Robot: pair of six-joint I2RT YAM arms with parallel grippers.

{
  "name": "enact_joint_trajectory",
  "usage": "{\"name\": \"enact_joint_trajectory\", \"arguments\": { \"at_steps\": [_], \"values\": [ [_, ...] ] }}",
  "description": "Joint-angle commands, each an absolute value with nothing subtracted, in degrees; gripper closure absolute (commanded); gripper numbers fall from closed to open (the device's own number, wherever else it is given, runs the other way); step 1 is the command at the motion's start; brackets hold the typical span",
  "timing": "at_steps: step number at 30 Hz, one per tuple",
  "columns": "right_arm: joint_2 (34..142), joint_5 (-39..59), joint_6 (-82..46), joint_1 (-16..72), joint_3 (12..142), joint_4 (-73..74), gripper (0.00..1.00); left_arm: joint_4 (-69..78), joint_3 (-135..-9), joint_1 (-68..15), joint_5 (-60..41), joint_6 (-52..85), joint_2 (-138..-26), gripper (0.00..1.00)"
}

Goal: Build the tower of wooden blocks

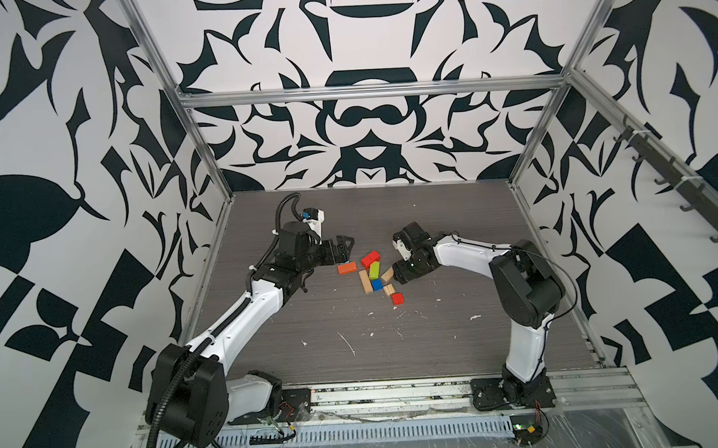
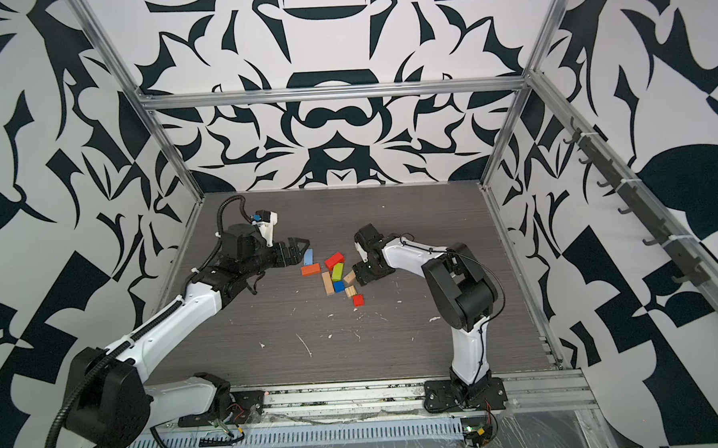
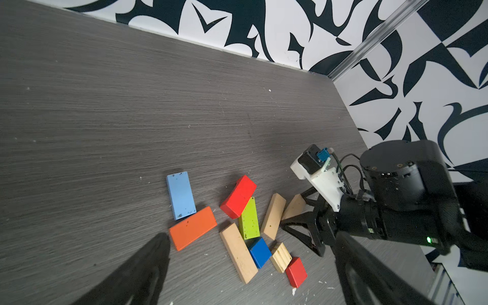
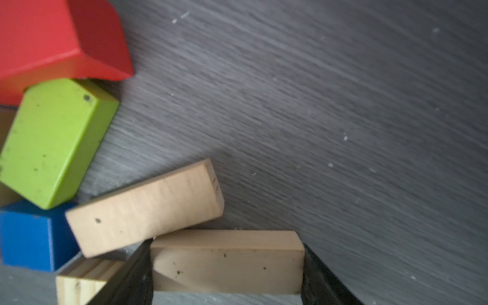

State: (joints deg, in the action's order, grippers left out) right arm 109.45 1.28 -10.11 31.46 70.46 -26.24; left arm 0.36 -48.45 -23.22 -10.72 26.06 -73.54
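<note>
Right wrist: right gripper [image 4: 227, 272] clamps tan block [image 4: 227, 253].

- Walls [image 1: 365, 129]: black-and-white swirling pattern.
- Table [image 1: 437, 334]: grey wood grain, white flecks.
- Planks: light blue plank [image 3: 181, 195], orange plank [image 3: 192, 228], red plank [image 3: 239, 196], lime green plank [image 3: 249, 220], tan plank [image 4: 227, 264].
- Cubes: blue cube [image 3: 260, 252], red cube [image 3: 296, 272], pale striped cube [image 3: 281, 257].

Walls [image 1: 361, 33] on three sides were white with bold black curling shapes (mirrored, leaf-like on back wall). Aluminium frame [image 1: 368, 92] ran along wall joins, one bar crossing back wall. Underfoot lay grey wood-grain tabletop [image 1: 396, 356], dotted with white flecks [image 1: 348, 344]. Row of dark hooks [image 1: 666, 166] sat on right side rail. Slotted cable duct [image 1: 358, 433] lined near edge. Light was soft and even.
</note>
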Motion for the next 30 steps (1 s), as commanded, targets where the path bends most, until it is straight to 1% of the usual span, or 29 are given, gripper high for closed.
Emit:
{"name": "enact_joint_trajectory", "arguments": {
  "at_steps": [1,6,15,23,30],
  "values": [
    [109.42,-1.8,-17.35,31.29,72.03,-29.29,0.28,2.02,-47.46,-23.23,-11.87,29.5,-75.41,0.0],
    [111.11,-6.24,-21.95,30.95,74.0,-30.17,0.28,0.99,-47.63,-23.29,-11.6,29.88,-75.67,0.0],
    [113.42,-8.78,-27.84,28.9,77.36,-29.66,0.28,0.51,-46.18,-23.21,-11.24,31.66,-75.81,0.0],
    [115.42,-7.56,-28.48,27.09,79.37,-28.59,0.27,-0.24,-46.21,-23.23,-11.18,32.17,-77.25,0.01],
    [115.93,-6.9,-29.36,26.73,79.75,-28.83,0.23,-1.13,-47.06,-23.22,-11.24,31.99,-78.0,0.01]
  ]
}}
